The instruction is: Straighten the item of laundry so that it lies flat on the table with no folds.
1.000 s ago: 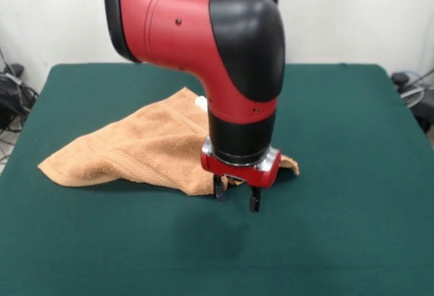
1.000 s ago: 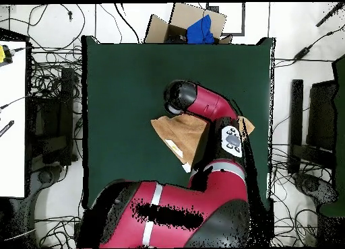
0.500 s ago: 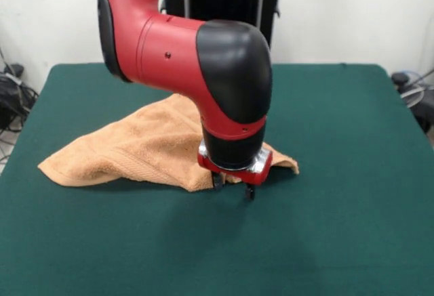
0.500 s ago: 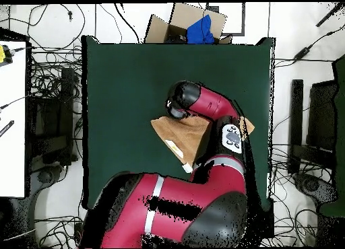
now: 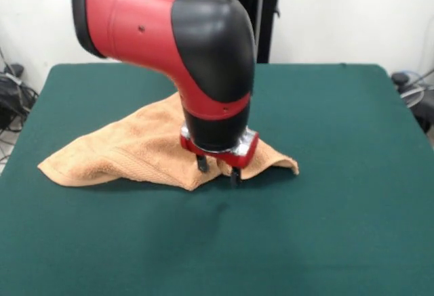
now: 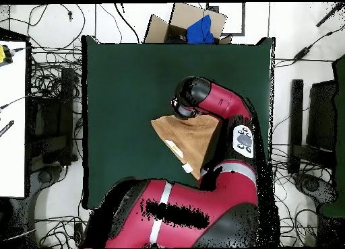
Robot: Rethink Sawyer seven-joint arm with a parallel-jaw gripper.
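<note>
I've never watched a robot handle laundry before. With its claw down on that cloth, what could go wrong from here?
1. The open gripper straddles a raised fold of the orange-tan terry towel; closing there might pinch two layers together, so a pull could drag the fold along instead of opening it.
2. The fingertips hang close to the dark green felt-like table and might snag its cloth.

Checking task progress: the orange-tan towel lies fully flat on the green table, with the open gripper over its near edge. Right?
Not flat. The front view shows the towel folded and rumpled on the table. The open gripper is indeed over its near edge.
</note>
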